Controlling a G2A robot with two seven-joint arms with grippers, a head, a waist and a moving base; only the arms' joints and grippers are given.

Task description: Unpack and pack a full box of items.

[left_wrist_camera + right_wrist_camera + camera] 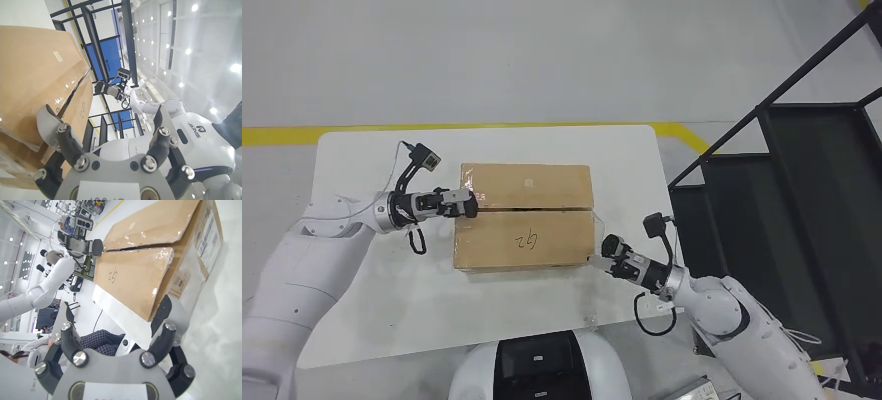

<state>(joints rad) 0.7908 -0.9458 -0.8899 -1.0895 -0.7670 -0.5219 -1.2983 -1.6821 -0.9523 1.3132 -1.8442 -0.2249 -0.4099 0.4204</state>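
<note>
Table [372, 300] bears box [525, 215]; left hand [470, 206], right hand [600, 259] at opposite edges.

Count: one cardboard box [525, 217] with two top flaps, far flap [567, 192] and near flap [487, 245], one pale sticker [529, 183], one handwritten mark [529, 239]; one white surface [372, 290]; two grippers, left gripper [470, 205] and right gripper [600, 258], two jaws each.
</note>
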